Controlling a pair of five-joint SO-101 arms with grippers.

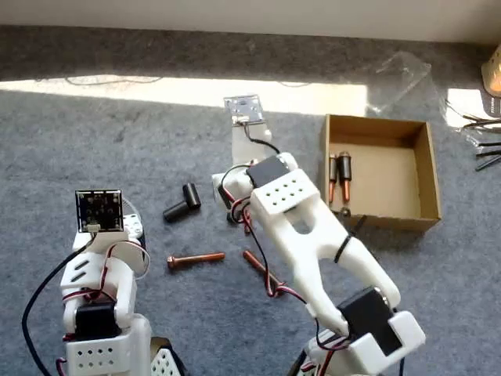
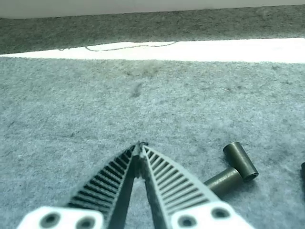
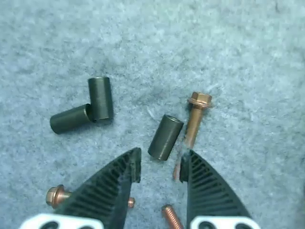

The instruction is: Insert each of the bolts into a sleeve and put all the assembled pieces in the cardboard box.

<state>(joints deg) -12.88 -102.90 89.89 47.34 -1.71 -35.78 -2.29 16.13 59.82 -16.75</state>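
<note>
Hovering over the grey carpeted table [image 1: 94,133], the right hand [image 3: 161,164] is open and empty, with a loose dark sleeve [image 3: 165,137] just ahead of its fingertips and a copper bolt [image 3: 197,117] lying just beside that sleeve. Left hand [image 2: 139,151] closed on nothing, tips meeting, near two more sleeves [image 2: 240,161] that touch in an L. Cardboard box [image 1: 427,168] holds two assembled pieces [image 1: 344,174] side by side; two further bolts [image 1: 196,259] lie loose on the table.

Left arm [image 1: 102,313] folded near its base, left hand [image 2: 139,145] pressed shut. Right arm [image 1: 313,235] extended forward, right hand [image 3: 161,157] spread open, seemingly pointing downward.
</note>
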